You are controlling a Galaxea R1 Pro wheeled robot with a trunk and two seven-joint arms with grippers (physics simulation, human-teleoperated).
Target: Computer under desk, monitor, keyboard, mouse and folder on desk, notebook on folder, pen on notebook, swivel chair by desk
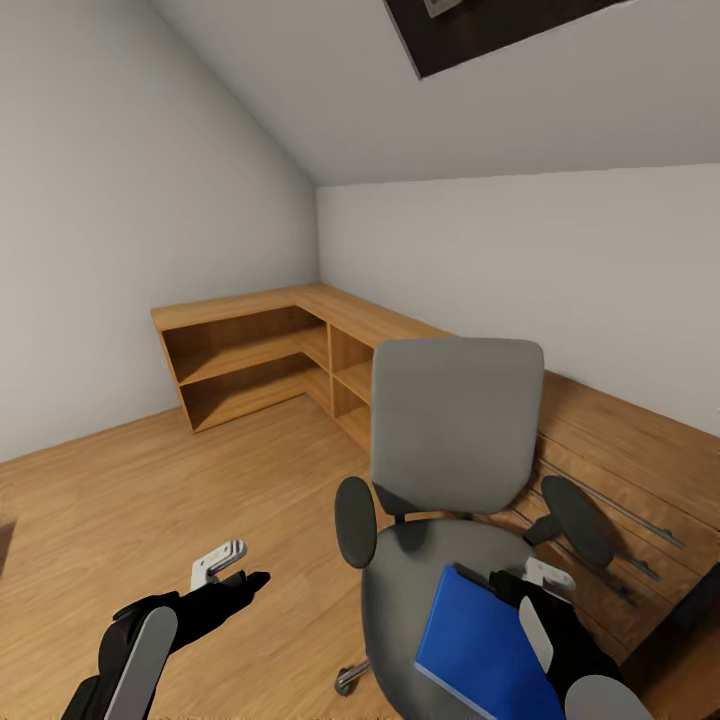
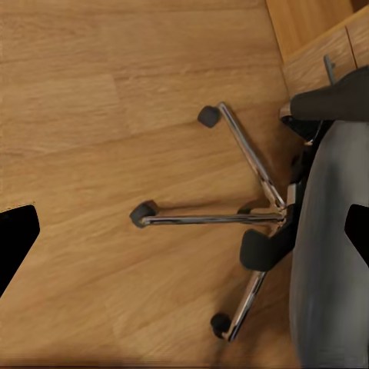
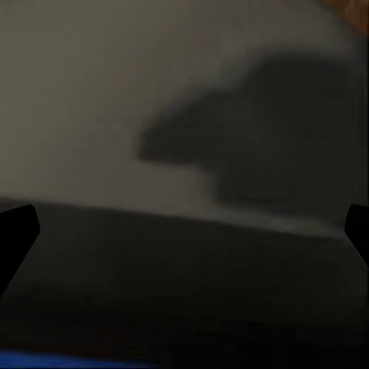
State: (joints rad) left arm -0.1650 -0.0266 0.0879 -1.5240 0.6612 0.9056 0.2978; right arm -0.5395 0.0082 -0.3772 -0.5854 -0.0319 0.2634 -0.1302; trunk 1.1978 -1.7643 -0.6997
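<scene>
The folder [image 1: 480,650], flat and bright blue, lies tilted on the grey seat of the swivel chair [image 1: 455,430]. The right gripper [image 1: 525,590] sits at the folder's upper edge; the wrist view is dark and blurred, so I cannot tell whether it grips. The left gripper [image 1: 235,575] hangs spread over the wooden floor [image 1: 150,490]. Beyond the chair, a wooden corner shelf [image 1: 270,350] meets plain white walls.
</scene>
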